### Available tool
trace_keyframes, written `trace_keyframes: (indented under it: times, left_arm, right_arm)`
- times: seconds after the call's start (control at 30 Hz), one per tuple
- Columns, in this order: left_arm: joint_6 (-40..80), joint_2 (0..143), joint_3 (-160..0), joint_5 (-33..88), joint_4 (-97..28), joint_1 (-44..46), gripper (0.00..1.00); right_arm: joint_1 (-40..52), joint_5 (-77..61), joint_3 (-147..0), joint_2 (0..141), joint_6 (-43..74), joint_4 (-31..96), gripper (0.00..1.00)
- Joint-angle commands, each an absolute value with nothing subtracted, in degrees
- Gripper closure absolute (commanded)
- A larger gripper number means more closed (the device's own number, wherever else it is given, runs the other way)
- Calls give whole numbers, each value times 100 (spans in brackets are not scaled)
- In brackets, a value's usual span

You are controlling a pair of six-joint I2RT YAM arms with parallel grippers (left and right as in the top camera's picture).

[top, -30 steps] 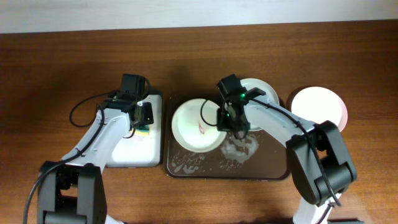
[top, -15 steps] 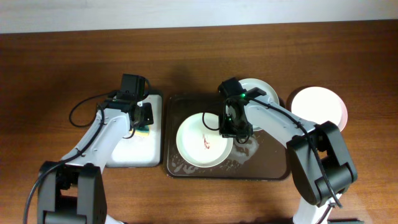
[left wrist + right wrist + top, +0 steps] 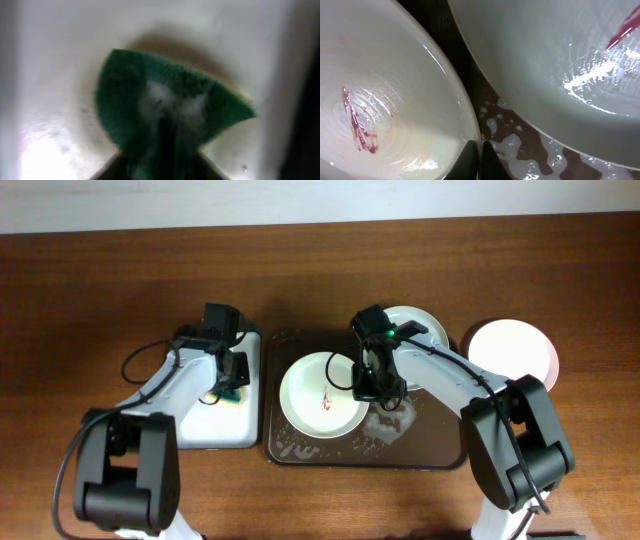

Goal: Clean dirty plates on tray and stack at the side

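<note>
1. Counter (image 3: 100,290): brown wood grain, carrying everything below.
2. Tray (image 3: 430,442): large, dark brown, rounded corners, at centre of the counter. White foam (image 3: 385,420) lies in patches on its wet base.
3. Smeared plate (image 3: 322,395): pale, round and shallow, on the left half of the tray, with a red smear in its centre. Its right rim is in the right end effector.
4. Rear plate (image 3: 420,322): pale, at the tray's far right corner, partly covered by the right arm. The right wrist view shows a red streak in it and its edge close beside the smeared plate.
5. Side plate (image 3: 512,350): pale and round, off the tray, on the counter just to its right.
6. Small tray (image 3: 215,425): white inside, touching the big tray's left side.
7. Sponge (image 3: 165,105): green, lying in the small tray, bunched into a fan shape.
8. Right end effector (image 3: 378,392): fingers pressed together, pinching the smeared plate's rim.
9. Left end effector (image 3: 233,372): directly over the sponge. Its fingers stand partly open, but the wrist view is blurred, so I cannot tell whether they grip the sponge.
</note>
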State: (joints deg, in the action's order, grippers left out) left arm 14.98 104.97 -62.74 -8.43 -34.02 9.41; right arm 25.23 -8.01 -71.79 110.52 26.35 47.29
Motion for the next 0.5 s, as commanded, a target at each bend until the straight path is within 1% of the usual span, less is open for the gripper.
trace_keyframes:
  times: [0.0,0.03,0.07,0.3,0.4,0.43,0.47]
  left_arm:
    - [1514,10779,-6283,-843,-3350,958,34]
    - [1514,10807,-6283,-840,-3334,958,28]
    - [1514,10833,-6283,-840,-3315,958,25]
    - [1514,10842,-6283,-840,-2945,958,24]
    - [1514,10842,-6283,-851,-2670,958,27]
    - [1514,10842,-6283,-893,-2580,958,30]
    - [1514,10842,-6283,-917,-2517,958,37]
  right_arm:
    - [2550,-703,-7129,10997,2576,4757,96]
    - [2550,-703,-7129,10997,2576,4757,96]
    - [2550,-703,-7129,10997,2576,4757,96]
    - [2550,-705,-7129,10997,2576,4759,96]
    - [2550,-705,-7129,10997,2576,4777,96]
    - [2550,-705,-7129,10997,2576,4781,96]
    - [2550,-705,-7129,10997,2576,4788,96]
